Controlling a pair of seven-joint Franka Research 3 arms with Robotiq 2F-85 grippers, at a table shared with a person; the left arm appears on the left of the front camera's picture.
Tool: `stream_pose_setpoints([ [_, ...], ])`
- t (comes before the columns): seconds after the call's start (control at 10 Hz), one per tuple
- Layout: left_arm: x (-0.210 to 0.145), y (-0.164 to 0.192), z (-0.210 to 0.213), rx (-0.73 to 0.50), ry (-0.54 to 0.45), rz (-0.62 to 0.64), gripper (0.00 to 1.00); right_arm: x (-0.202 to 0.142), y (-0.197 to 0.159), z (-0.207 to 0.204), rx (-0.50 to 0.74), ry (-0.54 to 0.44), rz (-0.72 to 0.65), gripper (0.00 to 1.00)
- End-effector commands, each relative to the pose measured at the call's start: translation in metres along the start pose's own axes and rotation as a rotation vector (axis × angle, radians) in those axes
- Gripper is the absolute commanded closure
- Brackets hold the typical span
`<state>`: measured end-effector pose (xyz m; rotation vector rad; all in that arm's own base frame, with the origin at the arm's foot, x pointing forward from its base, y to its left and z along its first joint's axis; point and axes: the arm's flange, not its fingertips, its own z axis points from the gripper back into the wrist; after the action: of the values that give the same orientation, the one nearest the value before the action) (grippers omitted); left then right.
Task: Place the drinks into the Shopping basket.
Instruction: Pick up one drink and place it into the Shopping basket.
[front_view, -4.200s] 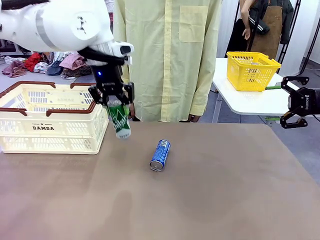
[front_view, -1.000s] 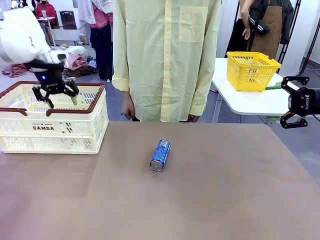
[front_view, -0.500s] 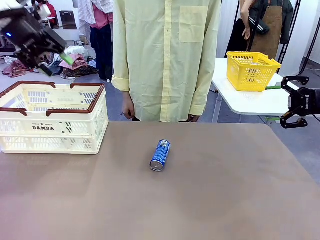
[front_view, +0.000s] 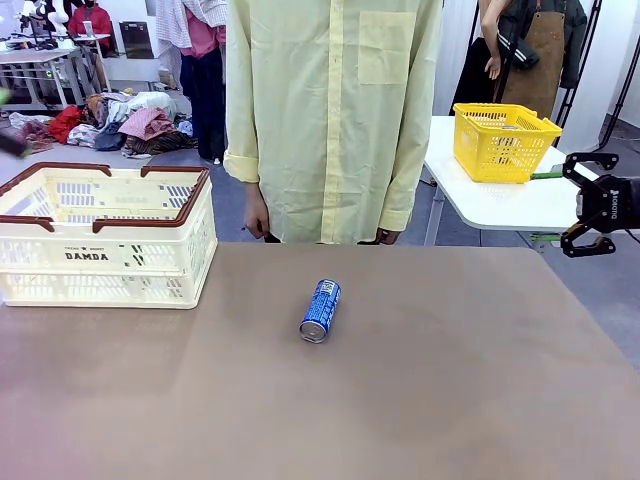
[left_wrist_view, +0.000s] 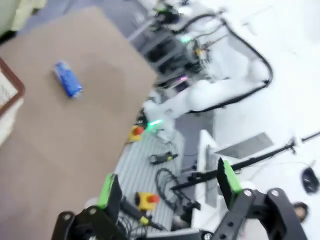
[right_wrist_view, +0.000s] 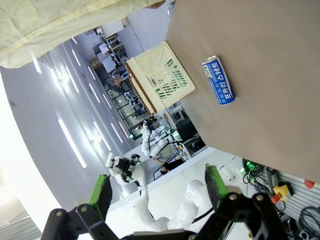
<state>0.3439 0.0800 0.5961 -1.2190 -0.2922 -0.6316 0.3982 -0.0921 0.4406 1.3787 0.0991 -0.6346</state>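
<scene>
left gripper (left_wrist_view: 167, 182): jaws spread wide, nothing between them; its wrist view is blurred, looking down past the table's near edge; shopping basket (front_view: 130, 255) sits at the table's far left, cream slotted walls, brown-red rim and handles, "damda" printed on the side facing the robot, smaller print above it too small to read; what's inside can't be made out through the slots; blue can (front_view: 320, 311) lies on its side mid-table, well apart from the basket, silver end toward the robot; right wrist view shows white korean print along it (right_wrist_view: 218, 80); bare brown table (front_view: 420, 400) between can and basket; person (front_view: 330, 120) in a pale yellow shirt stands at the far edge behind the can, one hand hanging near the table edge; yellow mesh basket (front_view: 505, 140) on a white side table (front_view: 500, 205) at the back right; right gripper (front_view: 568, 205): off the table's right edge, jaws wide open, empty.
</scene>
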Motion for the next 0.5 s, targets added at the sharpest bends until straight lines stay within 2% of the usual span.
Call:
stream_pose_setpoints([
  [0.0,-0.028,0.059,0.03,-0.19,-0.121,0.005,0.0,-0.001,0.003,0.002,-0.008,0.01,0.004,0.0],
  [0.1,-0.045,0.078,0.038,-0.24,-0.191,0.003,0.0,-0.001,0.003,0.002,-0.008,0.01,0.004,0.0],
  [0.3,-0.046,0.093,0.033,-0.245,-0.242,0.086,0.0,-0.001,0.003,0.002,-0.008,0.01,0.004,0.0],
  [0.4,-0.067,0.082,0.044,-0.211,-0.194,0.019,0.0,-0.001,0.003,0.002,-0.008,0.01,0.004,0.0],
])
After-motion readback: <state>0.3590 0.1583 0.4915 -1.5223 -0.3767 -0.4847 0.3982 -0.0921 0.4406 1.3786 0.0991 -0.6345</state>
